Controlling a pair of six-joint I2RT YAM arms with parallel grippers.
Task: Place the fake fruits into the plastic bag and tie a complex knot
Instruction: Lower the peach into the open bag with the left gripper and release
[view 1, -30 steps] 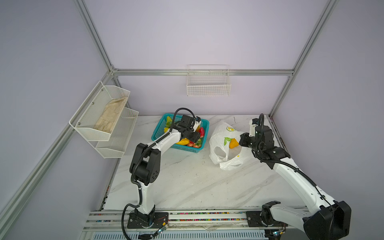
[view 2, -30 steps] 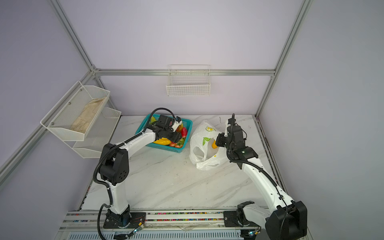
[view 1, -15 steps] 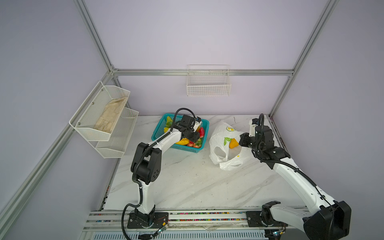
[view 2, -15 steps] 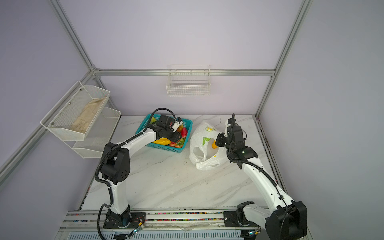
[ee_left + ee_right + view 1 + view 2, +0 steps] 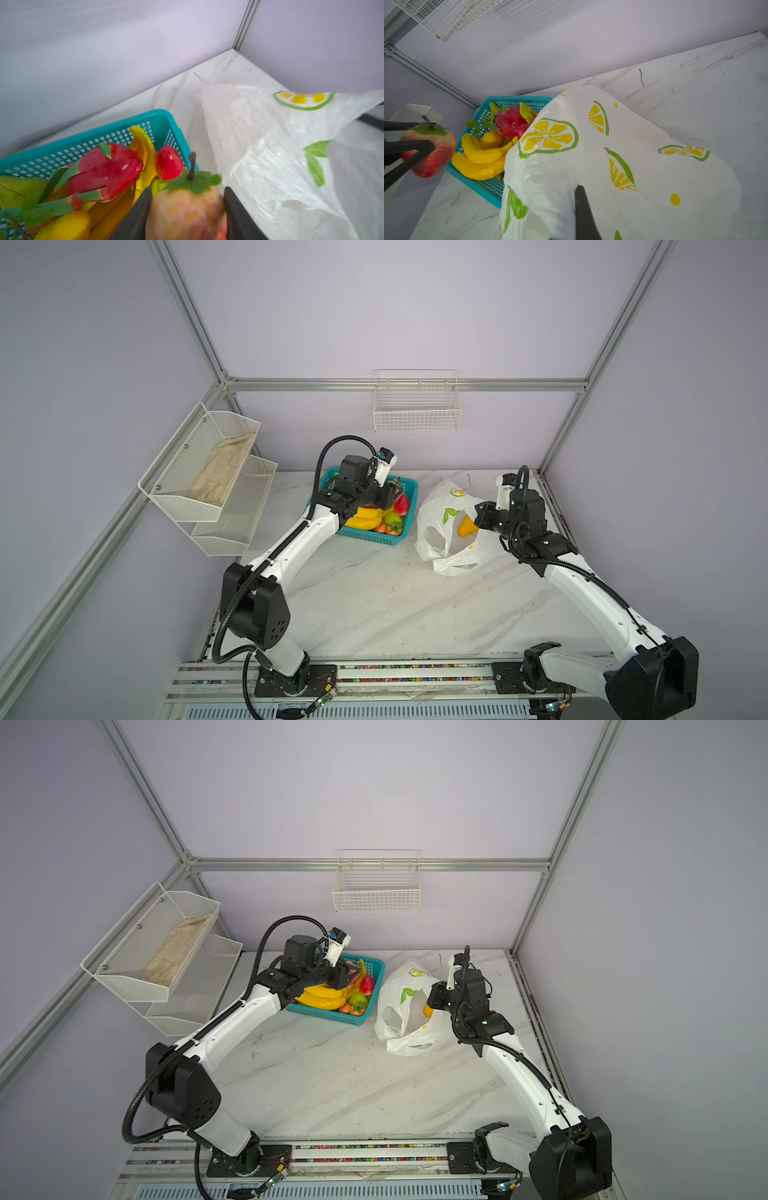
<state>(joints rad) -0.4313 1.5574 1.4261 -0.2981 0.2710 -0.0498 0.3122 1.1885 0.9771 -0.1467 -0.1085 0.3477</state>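
Observation:
My left gripper (image 5: 188, 189) is shut on a round peach-and-red fake fruit (image 5: 185, 212) with green leaves and a brown stem, held above the near right corner of the teal basket (image 5: 104, 128). The same fruit (image 5: 431, 153) shows in the right wrist view. A dragon fruit (image 5: 104, 172), a strawberry (image 5: 168, 164) and bananas (image 5: 481, 158) lie in the basket. The plastic bag (image 5: 440, 526), white with lemon prints, stands open to the basket's right with an orange piece (image 5: 466, 526) inside. My right gripper (image 5: 480, 516) is shut on the bag's rim, and one finger (image 5: 583, 207) shows.
A two-tier white wire shelf (image 5: 208, 472) holding a beige cloth hangs on the left wall. A white wire basket (image 5: 417, 406) hangs on the back wall. The teal basket (image 5: 365, 535) and the bag sit near the back of the marble table (image 5: 374, 605).
The left gripper's jaws have closed onto the fruit over the basket. The right arm and the bag have moved only slightly.

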